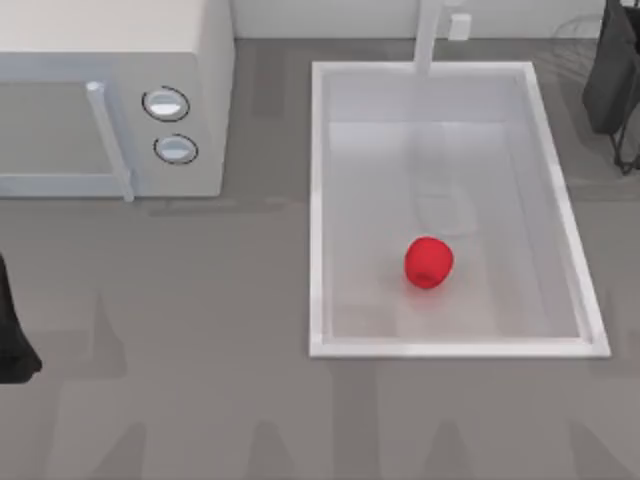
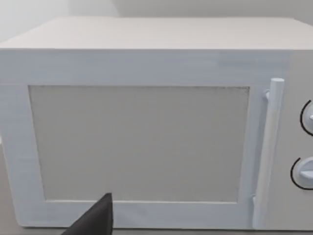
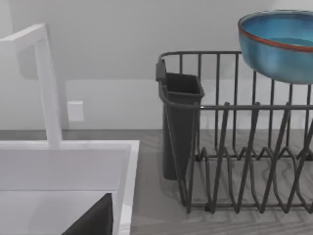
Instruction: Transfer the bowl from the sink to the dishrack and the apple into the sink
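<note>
The bright-red apple [image 1: 428, 262] lies on the pale floor of the white sink [image 1: 318, 210], toward its near side, with nothing holding it. At the table's far right corner stands the dark wire dishrack [image 1: 612, 75]. In the right wrist view the blue bowl [image 3: 279, 44] with its reddish rim sits up at the top wires of the dishrack [image 3: 234, 147], beside the sink [image 3: 73, 147]. A dark part of my right gripper [image 3: 95, 220] shows low in that view, apart from bowl and rack. My left arm [image 1: 12, 340] is parked at the table's left edge.
A white microwave [image 1: 110, 90] with two round knobs stands at the back left, and the left wrist view faces its door [image 2: 142, 142], with a dark part of my left gripper [image 2: 95, 220] before it. A white faucet post [image 1: 428, 40] rises at the sink's far rim.
</note>
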### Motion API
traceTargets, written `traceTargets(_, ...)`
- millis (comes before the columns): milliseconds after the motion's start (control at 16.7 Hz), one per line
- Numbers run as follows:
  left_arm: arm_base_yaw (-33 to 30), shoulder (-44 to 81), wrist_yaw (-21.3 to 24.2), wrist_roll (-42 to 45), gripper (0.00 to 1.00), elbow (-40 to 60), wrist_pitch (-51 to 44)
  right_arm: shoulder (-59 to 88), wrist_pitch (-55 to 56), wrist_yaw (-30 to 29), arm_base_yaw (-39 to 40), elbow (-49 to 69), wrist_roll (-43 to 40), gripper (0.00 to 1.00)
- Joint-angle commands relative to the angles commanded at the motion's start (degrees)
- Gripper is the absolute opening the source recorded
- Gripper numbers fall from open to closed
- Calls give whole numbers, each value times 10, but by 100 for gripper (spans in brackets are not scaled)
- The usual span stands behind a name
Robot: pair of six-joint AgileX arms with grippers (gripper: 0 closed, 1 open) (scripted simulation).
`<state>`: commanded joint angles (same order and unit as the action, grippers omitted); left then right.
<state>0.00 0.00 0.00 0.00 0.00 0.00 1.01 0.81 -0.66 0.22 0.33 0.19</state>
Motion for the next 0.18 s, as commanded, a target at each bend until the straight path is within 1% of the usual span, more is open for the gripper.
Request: traceTargets(180,0,0,0,0,100,0,0,-10,-8,7,-2,-3,-2,100)
